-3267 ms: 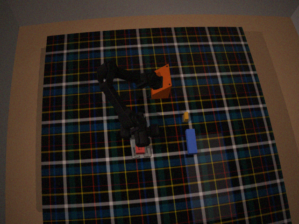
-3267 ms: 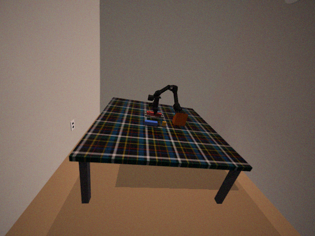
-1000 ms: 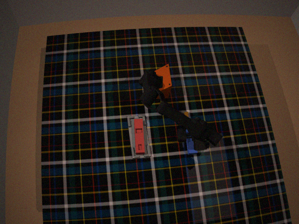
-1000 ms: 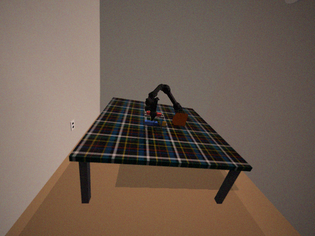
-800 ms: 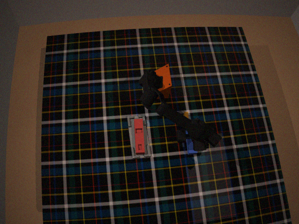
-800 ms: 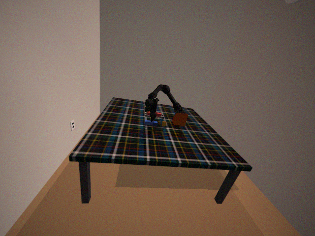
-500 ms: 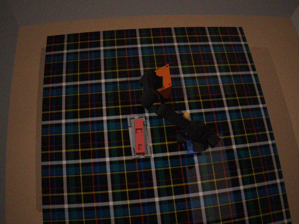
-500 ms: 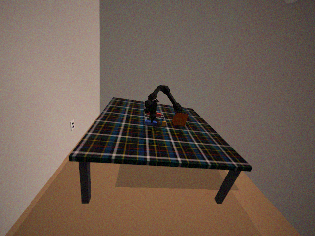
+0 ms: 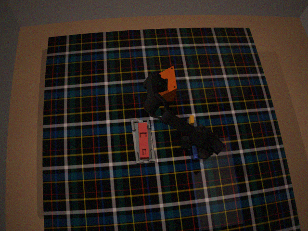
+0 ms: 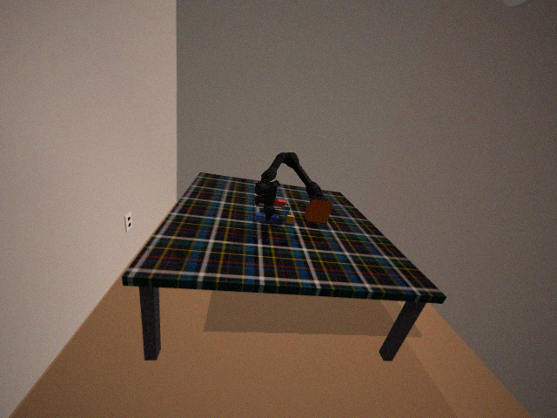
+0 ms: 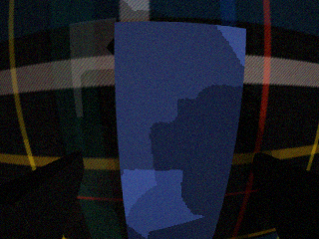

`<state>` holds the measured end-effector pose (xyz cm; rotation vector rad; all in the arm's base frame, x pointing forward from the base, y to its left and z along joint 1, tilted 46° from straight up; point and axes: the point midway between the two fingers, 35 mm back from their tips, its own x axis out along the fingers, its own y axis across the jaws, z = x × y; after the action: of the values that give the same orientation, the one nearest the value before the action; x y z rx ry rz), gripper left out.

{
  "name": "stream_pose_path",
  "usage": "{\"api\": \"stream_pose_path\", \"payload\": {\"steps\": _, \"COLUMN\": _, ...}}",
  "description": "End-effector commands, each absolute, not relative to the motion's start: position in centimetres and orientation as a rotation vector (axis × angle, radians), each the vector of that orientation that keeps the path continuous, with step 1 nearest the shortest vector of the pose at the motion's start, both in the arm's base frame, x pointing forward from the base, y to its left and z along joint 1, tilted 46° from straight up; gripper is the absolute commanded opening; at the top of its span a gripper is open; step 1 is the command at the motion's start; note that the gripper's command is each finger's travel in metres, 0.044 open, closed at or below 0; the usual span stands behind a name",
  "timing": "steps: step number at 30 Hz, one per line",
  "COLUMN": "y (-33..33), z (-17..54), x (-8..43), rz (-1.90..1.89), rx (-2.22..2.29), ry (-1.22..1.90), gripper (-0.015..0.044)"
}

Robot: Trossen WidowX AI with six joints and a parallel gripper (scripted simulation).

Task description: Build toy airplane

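The red fuselage lies lengthwise in the grey cradle, its two sockets facing up and empty. The blue wing lies on the table right of the cradle in the top view, partly hidden by the arm. My gripper is open and low over the wing, one finger on each side of it with gaps between. In the top view the arm hides the fingertips. The yellow tail fin stands on the table near one end of the wing, apart from it.
An orange block stands by the arm's base, behind the parts in the top view. The arm reaches over the table between the cradle and the tail fin. The plaid table carries everything.
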<state>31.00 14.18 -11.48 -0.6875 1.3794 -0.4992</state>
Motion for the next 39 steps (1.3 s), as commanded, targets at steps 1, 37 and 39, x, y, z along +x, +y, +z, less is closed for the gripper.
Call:
{"api": "stream_pose_path", "payload": {"steps": 1, "y": 13.6, "z": -12.0, "x": 30.8, "rz": -0.5, "rx": -0.704, "ry": 1.382, "gripper": 0.044}}
{"api": "stream_pose_path", "payload": {"steps": 37, "y": 16.8, "z": -9.4, "x": 30.7, "rz": -0.491, "rx": -0.702, "ry": 1.387, "gripper": 0.0}}
{"api": "stream_pose_path", "payload": {"steps": 39, "y": 17.2, "z": -8.9, "x": 30.6, "rz": -0.491, "rx": -0.702, "ry": 1.387, "gripper": 0.0}}
